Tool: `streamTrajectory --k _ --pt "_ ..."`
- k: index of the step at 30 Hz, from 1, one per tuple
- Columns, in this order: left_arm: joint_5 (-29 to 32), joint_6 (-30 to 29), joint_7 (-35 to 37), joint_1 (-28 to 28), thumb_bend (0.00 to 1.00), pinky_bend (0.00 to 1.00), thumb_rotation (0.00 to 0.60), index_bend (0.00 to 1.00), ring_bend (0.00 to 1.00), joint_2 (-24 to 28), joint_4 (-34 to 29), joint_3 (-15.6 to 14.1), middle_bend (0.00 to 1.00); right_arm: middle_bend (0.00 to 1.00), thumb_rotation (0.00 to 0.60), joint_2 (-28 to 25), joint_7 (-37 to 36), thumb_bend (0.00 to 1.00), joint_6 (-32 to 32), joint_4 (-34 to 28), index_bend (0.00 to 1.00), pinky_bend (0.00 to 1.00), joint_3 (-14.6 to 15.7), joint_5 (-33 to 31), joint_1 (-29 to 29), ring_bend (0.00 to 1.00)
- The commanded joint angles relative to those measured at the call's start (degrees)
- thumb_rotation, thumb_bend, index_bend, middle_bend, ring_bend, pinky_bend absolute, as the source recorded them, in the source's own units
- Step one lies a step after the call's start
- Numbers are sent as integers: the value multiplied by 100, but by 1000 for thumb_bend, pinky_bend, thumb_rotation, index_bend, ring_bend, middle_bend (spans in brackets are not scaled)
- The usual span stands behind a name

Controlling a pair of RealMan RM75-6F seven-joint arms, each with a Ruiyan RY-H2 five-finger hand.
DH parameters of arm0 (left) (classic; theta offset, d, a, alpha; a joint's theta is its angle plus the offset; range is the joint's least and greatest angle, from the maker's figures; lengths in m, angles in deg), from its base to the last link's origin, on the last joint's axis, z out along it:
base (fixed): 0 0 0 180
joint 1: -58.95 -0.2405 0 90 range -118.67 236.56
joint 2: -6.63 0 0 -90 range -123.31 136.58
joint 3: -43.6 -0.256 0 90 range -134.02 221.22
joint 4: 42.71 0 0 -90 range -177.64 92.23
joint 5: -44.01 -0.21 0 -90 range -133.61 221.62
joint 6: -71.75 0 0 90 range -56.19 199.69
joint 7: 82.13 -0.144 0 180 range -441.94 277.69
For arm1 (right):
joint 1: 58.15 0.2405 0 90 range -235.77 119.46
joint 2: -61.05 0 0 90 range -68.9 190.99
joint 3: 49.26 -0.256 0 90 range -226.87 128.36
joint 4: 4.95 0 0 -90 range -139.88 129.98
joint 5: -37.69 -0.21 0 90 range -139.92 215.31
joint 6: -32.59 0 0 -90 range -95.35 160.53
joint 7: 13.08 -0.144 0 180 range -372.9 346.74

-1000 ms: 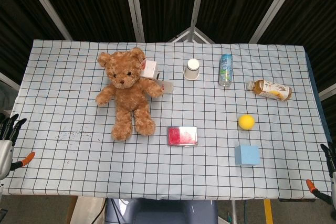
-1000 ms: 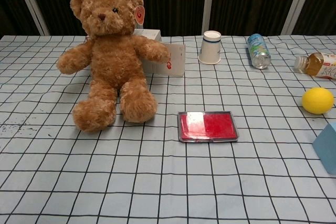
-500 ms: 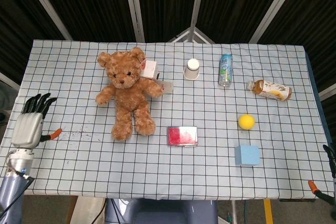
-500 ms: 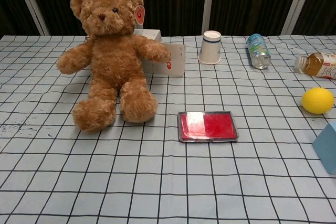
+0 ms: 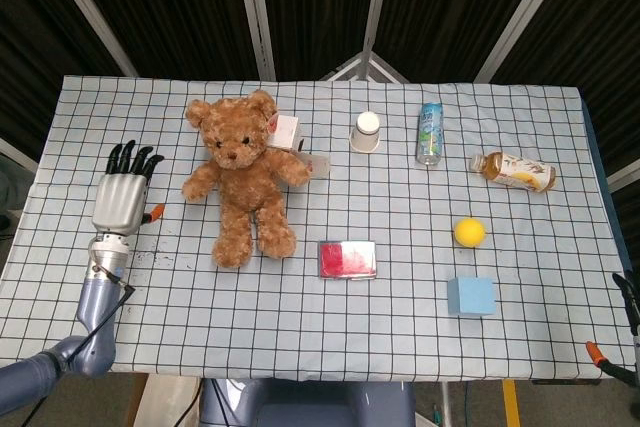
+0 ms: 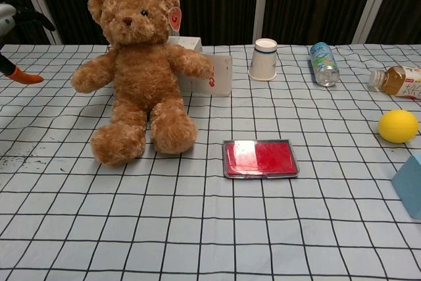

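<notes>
While the left robot hand (image 5: 121,195) hovers empty, fingers spread, just left of the bear (image 5: 243,175), the bear sprawls on the worktop (image 5: 400,327), propped against a box (image 5: 287,131); right robot hand (image 5: 630,299) unclear.

light: even, bright overhead | shadows: soft, short | glare: red case (image 6: 260,157) | focus: sharp

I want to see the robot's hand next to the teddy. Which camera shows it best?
The head view: the whole left hand shows there, fingers spread, beside the teddy bear without touching it. The chest view catches only a sliver of it at the left edge.
</notes>
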Motion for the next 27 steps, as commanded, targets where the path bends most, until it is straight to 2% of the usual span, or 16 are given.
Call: streamTrajectory --k 1,15,23,27 --pt "77 163 -136 181 283 0 600 220 0 -260 257 0 142 61 600 8 80 218 94 -62 83 0 51 45 -59 73" --pt "-39 354 -25 415 304 0 600 262 0 -1050 1228 -192 194 61 600 25 123 218 28 -90 83 0 8 -117 -42 73" --pt "-165 264 300 516 357 0 600 289 0 -1439 1880 -131 221 61 600 18 137 218 -33 -104 83 0 11 -146 -19 73" --pt "-370 -18 593 601 390 0 600 301 0 -1698 2250 -56 231 61 600 26 154 218 -69 -108 84 0 11 -167 -6 73"
